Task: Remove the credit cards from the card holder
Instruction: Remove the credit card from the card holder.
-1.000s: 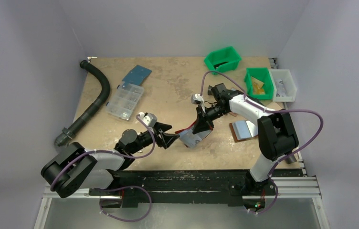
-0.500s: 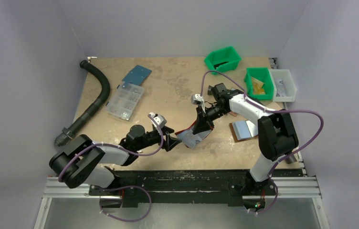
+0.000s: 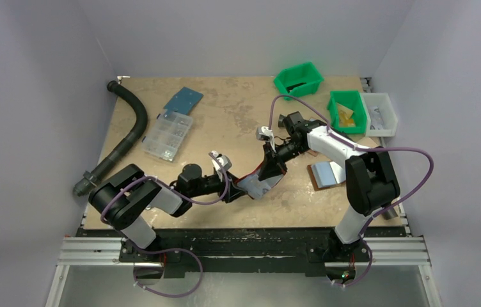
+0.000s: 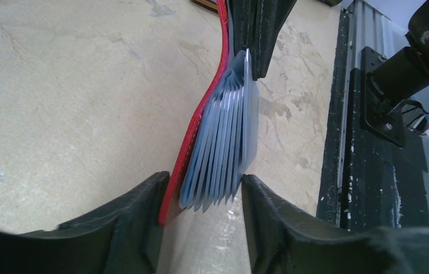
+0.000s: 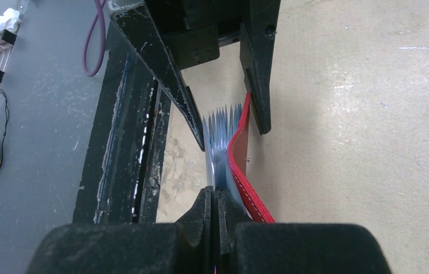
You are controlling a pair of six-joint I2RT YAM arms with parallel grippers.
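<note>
1 dark red card holder (image 3: 254, 186) hangs between the 2 grippers, over the front part of the table (image 3: 238, 109). The right gripper (image 3: 270, 170) has its 2 fingers pressed tight together on 1 end of it. The left gripper (image 4: 205, 181) has its 2 fingers apart, 1 on each side of the other end, close against the red cover and the pale blue pockets (image 4: 223, 148). The pockets fan out like pages, too close to count. I cannot tell the credit cards from the pockets.

On the table sit the back green bin (image 3: 298, 79) and the side green bin (image 3: 346, 110), so 2 green ones. There is also 1 white bin (image 3: 380, 115), 1 clear box (image 3: 167, 135), 1 blue plate (image 3: 183, 100), 1 black hose (image 3: 129, 128) and 1 brown folder (image 3: 326, 174).
</note>
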